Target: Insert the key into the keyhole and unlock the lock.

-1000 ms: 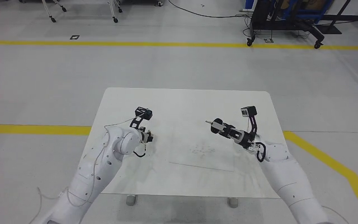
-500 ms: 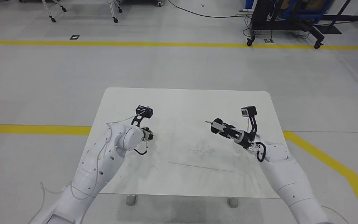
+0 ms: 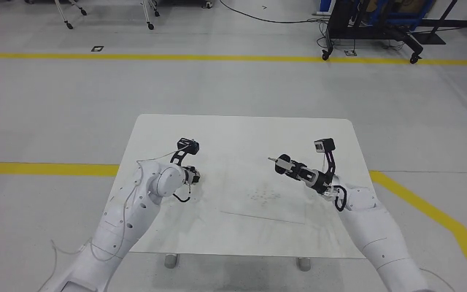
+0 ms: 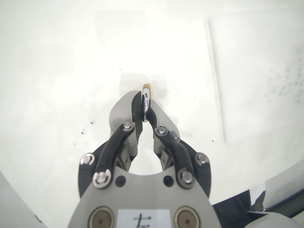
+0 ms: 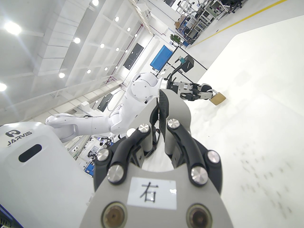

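My left gripper is shut on the silver shackle of a brass padlock, which rests low on the white table. The right wrist view has that padlock far off, hanging from the left gripper. In the top view the left gripper sits at the table's left side. My right gripper hovers at the right side, shut on a thin silver key whose tip points toward the left arm. Its fingers are pressed together and leave the key's shaft showing.
The white table carries a thin white sheet near the front middle, with dark scuff marks on it. The sheet's edge lies beside the left gripper. About a hand's span of table separates the two grippers.
The left arm has shifted slightly, its elbow swinging a little toward the table's middle, and its gripper has closed on the padlock. The right arm has not moved.
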